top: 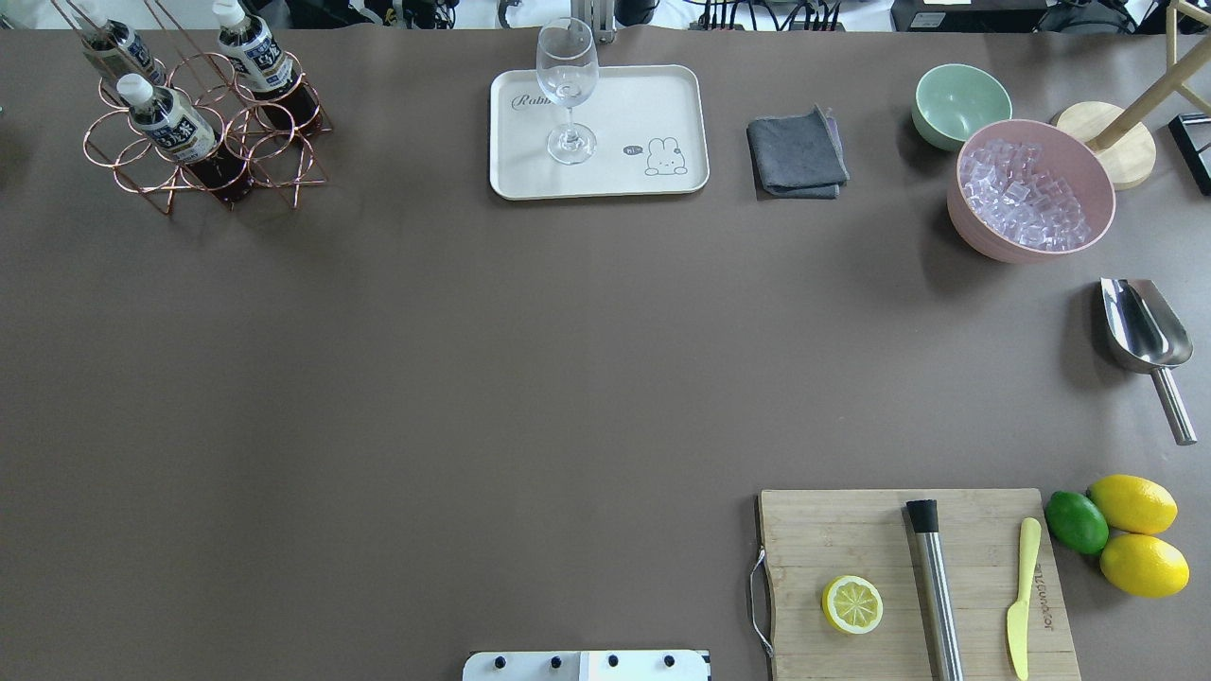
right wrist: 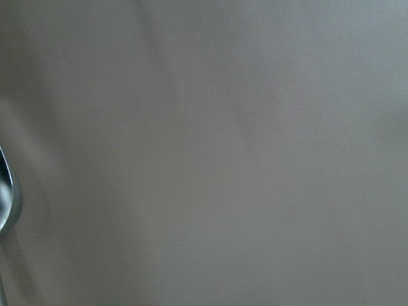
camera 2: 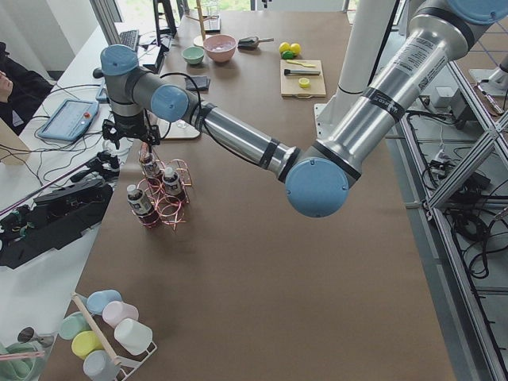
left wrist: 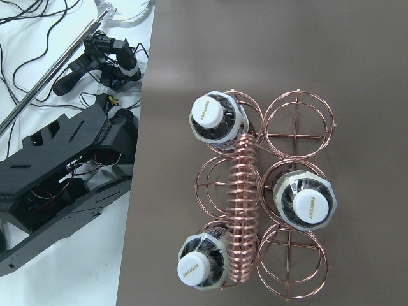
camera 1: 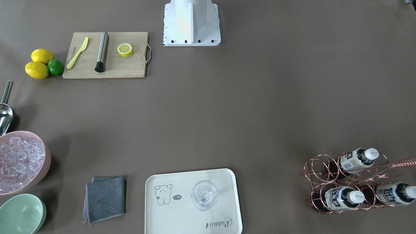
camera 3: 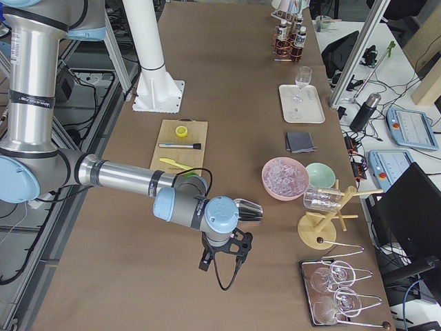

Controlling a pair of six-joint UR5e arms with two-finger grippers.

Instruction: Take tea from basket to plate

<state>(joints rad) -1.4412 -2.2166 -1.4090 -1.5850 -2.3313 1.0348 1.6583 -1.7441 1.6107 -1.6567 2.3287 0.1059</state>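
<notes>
Three tea bottles [left wrist: 217,115] stand upright in the wire basket [left wrist: 245,210], each in its own ring: two on one side of the coiled handle, one on the other. The wire basket sits well apart from the plate [top: 653,104], which carries a wine glass [top: 568,85]. The left gripper [camera 2: 135,143] hangs above the wire basket. The right gripper [camera 3: 222,262] hangs over the table [camera 3: 227,69] near the metal scoop [camera 3: 249,209]. Both grippers are open.

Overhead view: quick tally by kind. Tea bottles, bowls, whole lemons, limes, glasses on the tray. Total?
Tea bottles: 3
Bowls: 2
Whole lemons: 2
Limes: 1
Glasses on the tray: 1
Total: 9
</notes>
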